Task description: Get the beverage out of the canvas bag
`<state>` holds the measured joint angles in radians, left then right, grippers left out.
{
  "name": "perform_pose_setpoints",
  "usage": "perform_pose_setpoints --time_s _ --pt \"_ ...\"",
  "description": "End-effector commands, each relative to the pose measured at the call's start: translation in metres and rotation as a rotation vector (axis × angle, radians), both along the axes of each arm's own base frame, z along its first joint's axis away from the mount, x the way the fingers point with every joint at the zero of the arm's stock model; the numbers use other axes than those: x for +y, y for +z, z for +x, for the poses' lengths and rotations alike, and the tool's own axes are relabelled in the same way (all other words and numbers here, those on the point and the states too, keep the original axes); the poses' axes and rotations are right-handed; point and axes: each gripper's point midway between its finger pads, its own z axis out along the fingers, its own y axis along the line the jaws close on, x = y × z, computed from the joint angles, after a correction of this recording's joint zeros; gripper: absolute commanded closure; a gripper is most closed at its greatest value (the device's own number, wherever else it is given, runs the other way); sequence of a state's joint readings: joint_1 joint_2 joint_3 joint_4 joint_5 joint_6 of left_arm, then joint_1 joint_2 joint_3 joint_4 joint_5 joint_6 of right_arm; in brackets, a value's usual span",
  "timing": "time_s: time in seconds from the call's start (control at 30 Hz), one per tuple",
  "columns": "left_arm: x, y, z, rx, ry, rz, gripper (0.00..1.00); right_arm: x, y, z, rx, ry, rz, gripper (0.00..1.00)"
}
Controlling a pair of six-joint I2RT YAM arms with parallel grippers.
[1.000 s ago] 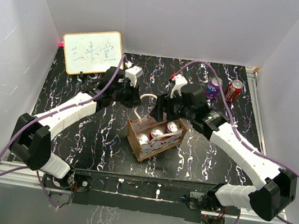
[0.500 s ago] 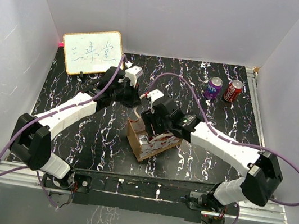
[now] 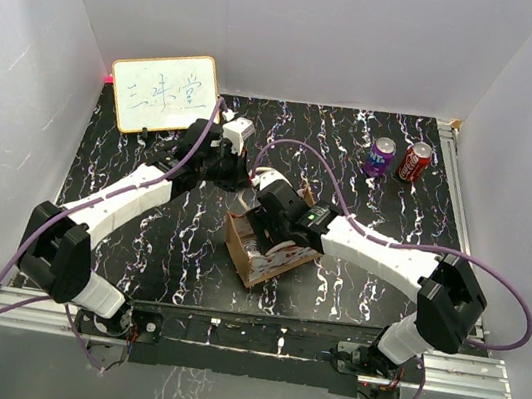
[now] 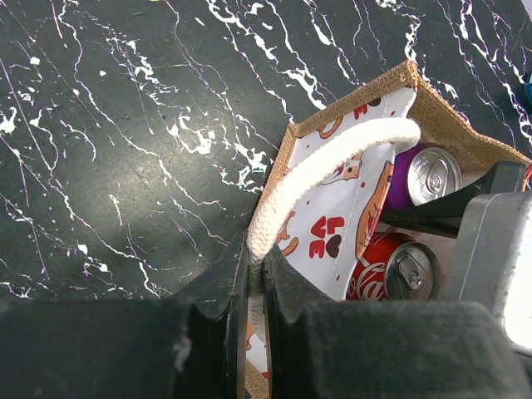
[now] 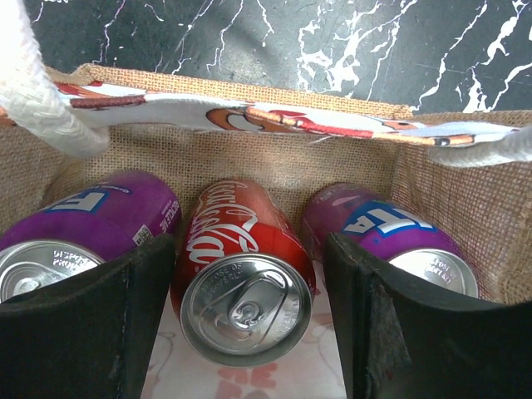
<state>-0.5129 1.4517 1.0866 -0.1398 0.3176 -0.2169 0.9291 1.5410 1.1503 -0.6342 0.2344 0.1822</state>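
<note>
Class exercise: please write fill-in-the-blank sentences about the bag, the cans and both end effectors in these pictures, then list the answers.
1. The canvas bag holds ____ cans.
2. The middle can, between the open fingers of the right end effector, is ____ in colour.
3. The left end effector is shut on the bag's white rope ____.
4. Out on the table, a purple can stands beside a red can, so ____ cans are outside the bag.

Missing words: three; red; handle; two.
</note>
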Motion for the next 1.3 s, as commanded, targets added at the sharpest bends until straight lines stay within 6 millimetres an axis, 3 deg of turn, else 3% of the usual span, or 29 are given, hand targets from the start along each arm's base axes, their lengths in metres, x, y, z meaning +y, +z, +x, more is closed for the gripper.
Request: perform_pose_setpoints --time_s 0.0,0.27,0.6,1.0,1.27 --pt "-0.002 0.006 0.002 -0.004 -0.005 0.004 1.00 0.001 -0.005 -0.009 0.005 0.006 -0.017 0.24" --pt "-0.003 0.004 0.002 0.003 -0.007 0.005 1.00 -0.008 -0.022 -0.015 0.023 -0.023 -0.042 0.22" --pt "-0.004 0.003 0.002 0.007 -0.008 0.005 1.00 -0.005 -0.025 -0.015 0.025 -0.023 -0.023 0.21" --pt "-0.005 0.003 0.001 0.009 -0.012 0.001 1.00 0.008 0.014 -0.004 -0.050 -0.022 0.069 0.50" --pt "-0.005 0.006 0.001 0.005 -0.014 -0.002 1.00 0.012 0.061 0.006 -0.158 -0.049 0.179 0.67"
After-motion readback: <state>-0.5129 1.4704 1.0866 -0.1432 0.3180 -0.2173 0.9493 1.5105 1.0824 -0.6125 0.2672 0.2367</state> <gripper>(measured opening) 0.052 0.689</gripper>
